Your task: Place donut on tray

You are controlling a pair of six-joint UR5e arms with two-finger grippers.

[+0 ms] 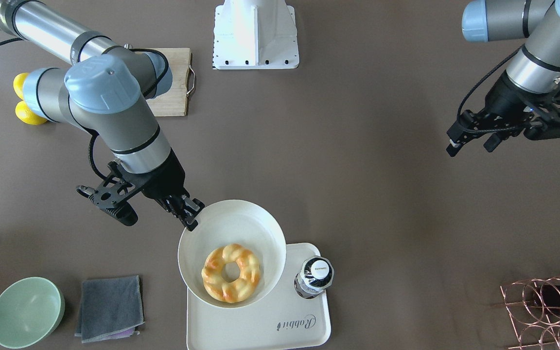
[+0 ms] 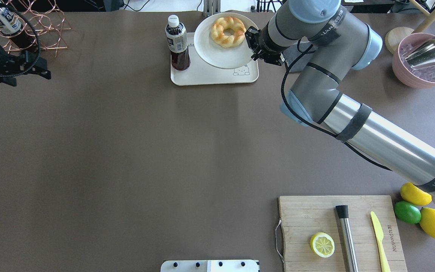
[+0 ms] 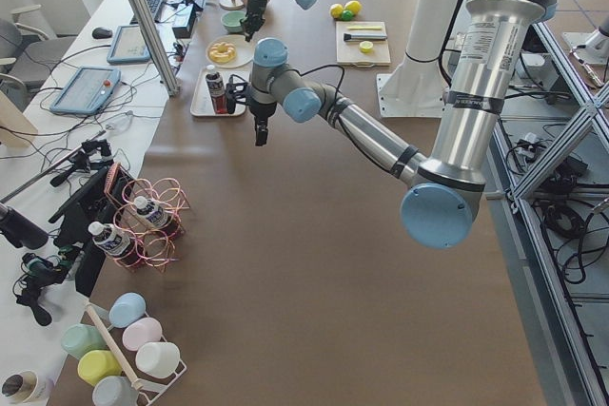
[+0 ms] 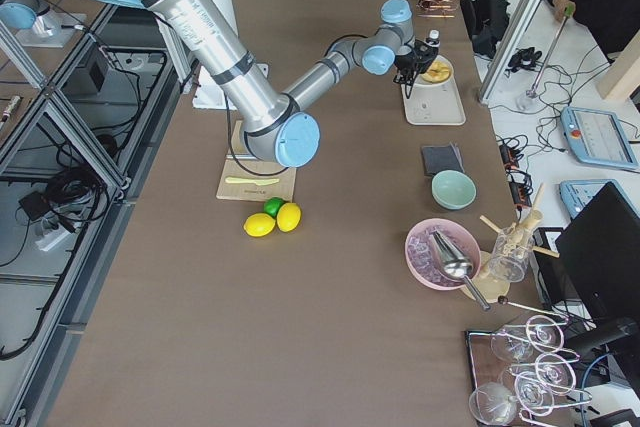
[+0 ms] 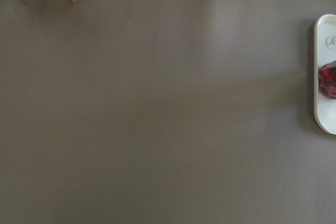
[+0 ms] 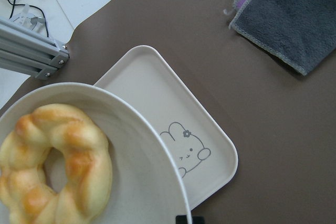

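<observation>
While pinching the plate (image 1: 255,221) by its rim in the right tool (image 1: 192,218), donut (image 1: 231,273) riding inside just above the tray (image 1: 270,325), could easily overtilt and roll it past the tray, or clip the bottle (image 1: 316,274) on the tray.

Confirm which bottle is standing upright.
The dark-drink bottle on the tray, next to the plate, white cap up. The other bottles lie slanted in the copper rack.
</observation>
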